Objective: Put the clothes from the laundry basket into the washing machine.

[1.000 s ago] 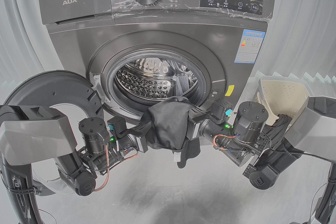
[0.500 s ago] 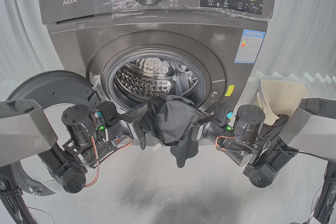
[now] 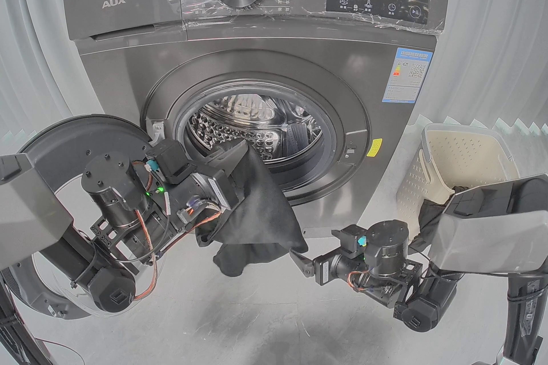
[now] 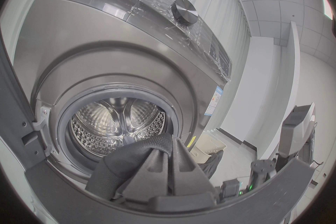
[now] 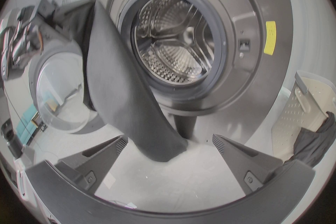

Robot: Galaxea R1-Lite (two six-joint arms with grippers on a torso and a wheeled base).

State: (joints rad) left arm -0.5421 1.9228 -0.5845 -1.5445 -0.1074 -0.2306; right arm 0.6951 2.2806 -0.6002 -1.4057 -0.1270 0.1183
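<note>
Garment (image 3: 257, 206), dark, is hanging from the left claw (image 3: 235, 147), clamping it at the drum's (image 3: 251, 124) eight o'clock; right claw (image 3: 304, 263) is gaping, empty.

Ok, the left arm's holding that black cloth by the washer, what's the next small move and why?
Probably push the left end effector forward into the shiny steel drum before opening. It is shut on the black fabric garment at the opening's rim, most of it hangs outside, and the open right end effector is apart from it.
</note>
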